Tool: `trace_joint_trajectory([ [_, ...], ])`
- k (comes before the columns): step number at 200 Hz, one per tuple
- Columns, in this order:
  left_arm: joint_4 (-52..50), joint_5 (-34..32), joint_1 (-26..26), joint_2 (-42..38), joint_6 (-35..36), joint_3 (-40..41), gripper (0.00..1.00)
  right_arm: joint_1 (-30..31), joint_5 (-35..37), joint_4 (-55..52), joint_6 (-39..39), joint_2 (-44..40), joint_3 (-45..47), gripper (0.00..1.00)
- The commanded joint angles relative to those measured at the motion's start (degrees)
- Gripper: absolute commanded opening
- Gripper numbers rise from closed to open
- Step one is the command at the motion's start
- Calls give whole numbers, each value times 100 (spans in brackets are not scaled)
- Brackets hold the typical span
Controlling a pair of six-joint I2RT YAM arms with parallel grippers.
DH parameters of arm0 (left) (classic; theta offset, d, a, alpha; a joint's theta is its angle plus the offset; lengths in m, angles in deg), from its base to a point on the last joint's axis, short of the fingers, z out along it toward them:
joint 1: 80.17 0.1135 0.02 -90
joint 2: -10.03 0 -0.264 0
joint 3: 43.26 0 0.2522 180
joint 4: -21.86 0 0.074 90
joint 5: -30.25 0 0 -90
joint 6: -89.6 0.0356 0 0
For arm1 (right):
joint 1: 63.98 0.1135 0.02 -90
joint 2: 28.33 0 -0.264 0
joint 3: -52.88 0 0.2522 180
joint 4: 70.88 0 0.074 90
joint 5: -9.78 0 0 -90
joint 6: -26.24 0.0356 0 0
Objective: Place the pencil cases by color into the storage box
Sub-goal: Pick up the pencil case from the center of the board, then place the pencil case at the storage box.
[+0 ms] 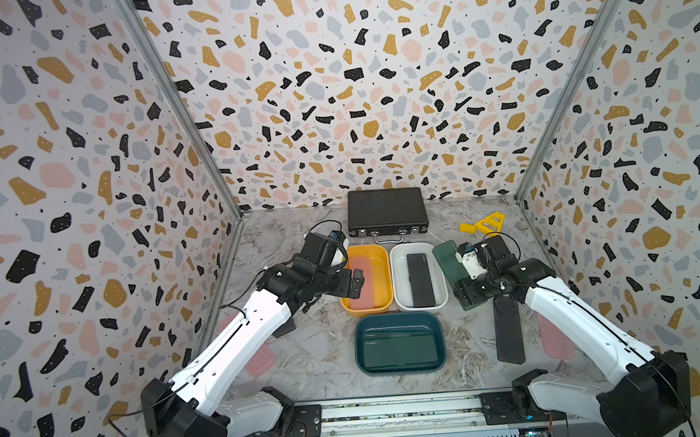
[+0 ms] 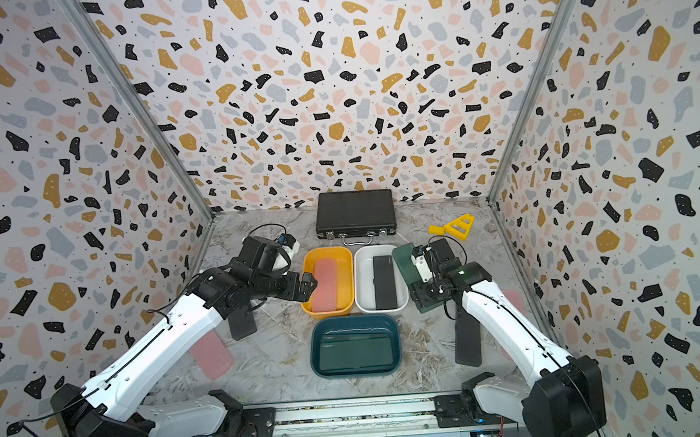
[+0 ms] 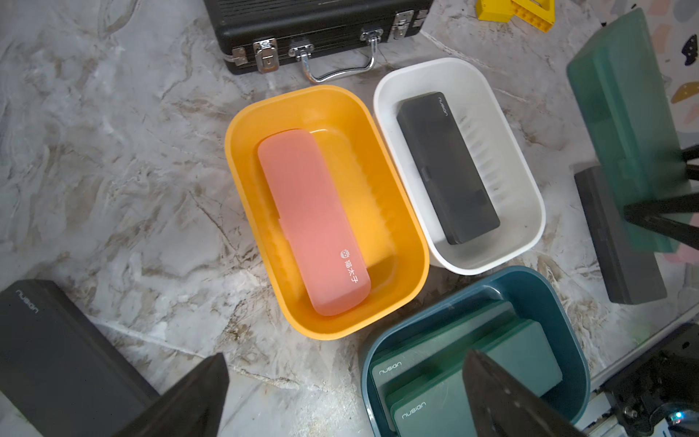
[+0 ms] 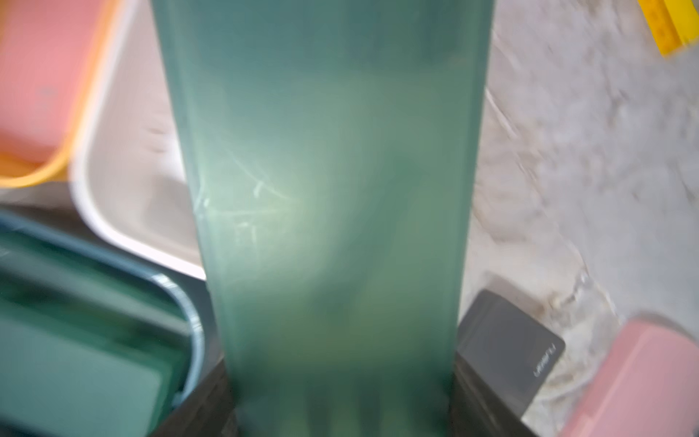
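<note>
The storage box is three tubs. The yellow tub (image 1: 366, 311) holds a pink pencil case (image 1: 368, 278), the white tub (image 1: 397, 275) a black one (image 1: 421, 279), and the teal tub (image 1: 398, 317) two dark green ones (image 1: 400, 349). My right gripper (image 4: 340, 408) is shut on a third dark green case (image 4: 333, 189), held tilted just right of the white tub in both top views (image 1: 446, 255). My left gripper (image 3: 346, 363) stands open and empty at the yellow tub's left rim (image 1: 356, 283).
Loose on the marble: a black case (image 1: 509, 330) and a pink case (image 1: 555, 336) under my right arm, a pink case (image 2: 211, 355) and a black case (image 2: 242, 322) under my left arm. A black briefcase (image 1: 387, 211) and yellow pieces (image 1: 484, 224) lie at the back.
</note>
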Motion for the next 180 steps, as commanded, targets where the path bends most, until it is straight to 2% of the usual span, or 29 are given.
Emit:
trace_joint_trajectory([
  [1, 41, -121, 133, 1, -447, -199, 100, 63, -1217, -264, -656, -26, -330, 57],
  [17, 48, -120, 205, -19, -582, -214, 100, 160, -1606, -375, -811, 115, -471, 56],
  [82, -127, -45, 572, -53, -996, -234, 100, 591, -2135, -872, -1466, 370, -872, 55],
  [180, -265, 413, 1363, -238, -1274, -206, 100, 1713, -1981, -2006, -2611, 1022, -1416, 56],
])
